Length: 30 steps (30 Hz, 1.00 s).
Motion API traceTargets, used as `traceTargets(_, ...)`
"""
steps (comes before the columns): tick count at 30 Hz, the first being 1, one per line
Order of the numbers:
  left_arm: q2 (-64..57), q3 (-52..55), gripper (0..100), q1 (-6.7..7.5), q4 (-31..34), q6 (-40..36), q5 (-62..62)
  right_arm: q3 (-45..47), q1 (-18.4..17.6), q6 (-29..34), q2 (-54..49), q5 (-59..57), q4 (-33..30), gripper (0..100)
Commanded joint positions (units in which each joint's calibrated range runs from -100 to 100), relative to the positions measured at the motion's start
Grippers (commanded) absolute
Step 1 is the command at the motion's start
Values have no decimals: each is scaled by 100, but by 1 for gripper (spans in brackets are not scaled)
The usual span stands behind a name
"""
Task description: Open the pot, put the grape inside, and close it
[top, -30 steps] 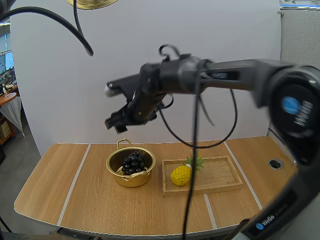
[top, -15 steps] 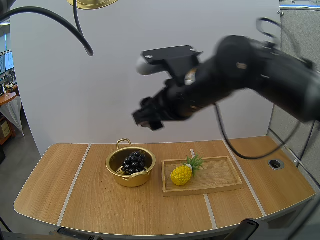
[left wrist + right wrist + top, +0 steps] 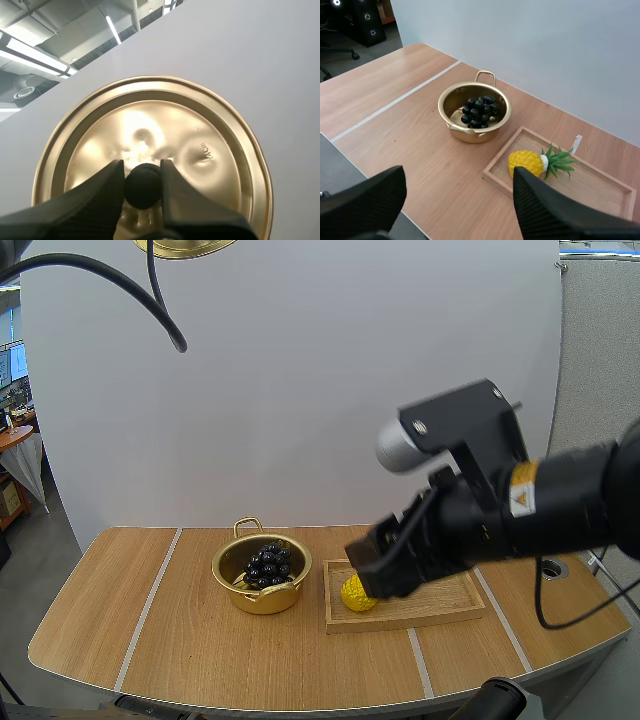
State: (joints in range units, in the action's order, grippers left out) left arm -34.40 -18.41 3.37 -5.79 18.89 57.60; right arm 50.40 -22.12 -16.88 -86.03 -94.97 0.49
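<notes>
Left gripper (image 3: 142, 172) is pinching the lid (image 3: 210, 150) by its black knob (image 3: 143, 186), apparently holding it clear so that the pot (image 3: 451, 102), ahead of and below the open, empty right gripper (image 3: 459, 172), is sitting uncovered with the grapes (image 3: 479, 111) inside, awaiting closing.

Lid (image 3: 200, 150): polished gold metal; knob (image 3: 143, 186) betw. left gripper (image 3: 142, 169) jaws matt black. Beyond right gripper (image 3: 456, 172) jaws: pot (image 3: 470, 136) glossy gold metal, grapes (image 3: 479, 111) shiny, tray (image 3: 590, 186) + table (image 3: 395, 100) smooth matt wood.

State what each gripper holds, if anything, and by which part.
The left gripper holds the lid by its black knob, pinched between its fingers. The right gripper is open and holds nothing.
</notes>
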Motion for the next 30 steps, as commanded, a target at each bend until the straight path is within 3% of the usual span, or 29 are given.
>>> traceTargets(1, -47, -39, 0, 20, 45, -48, -249, 274, -1, 9, -456, -503, -49, 100)
traceTargets(16, -47, -39, 0, 20, 45, -48, -249, 560, 161, 9, -1086, -503, -158, 100)
traceTargets(17, -47, -39, 0, 20, 45, -48, -249, 594, 186, 9, -1117, -503, -158, 93)
traceTargets(19, -47, -39, 0, 20, 45, -48, -249, 691, 211, 9, -1195, -503, -158, 56)
traceTargets(20, -47, -39, 0, 20, 45, -48, -249, 752, 218, 9, -1198, -503, -158, 43)
traceTargets(21, -47, -39, 0, 20, 45, -48, -249, 844, 227, 9, -1227, -503, -158, 8)
traceTargets(22, -47, -39, 0, 20, 45, -48, -249, 906, 236, 9, -1242, -503, -158, 0)
traceTargets(30, -47, -39, 0, 20, 45, -48, -249, 1036, 254, 115, -1289, -503, -254, 0)
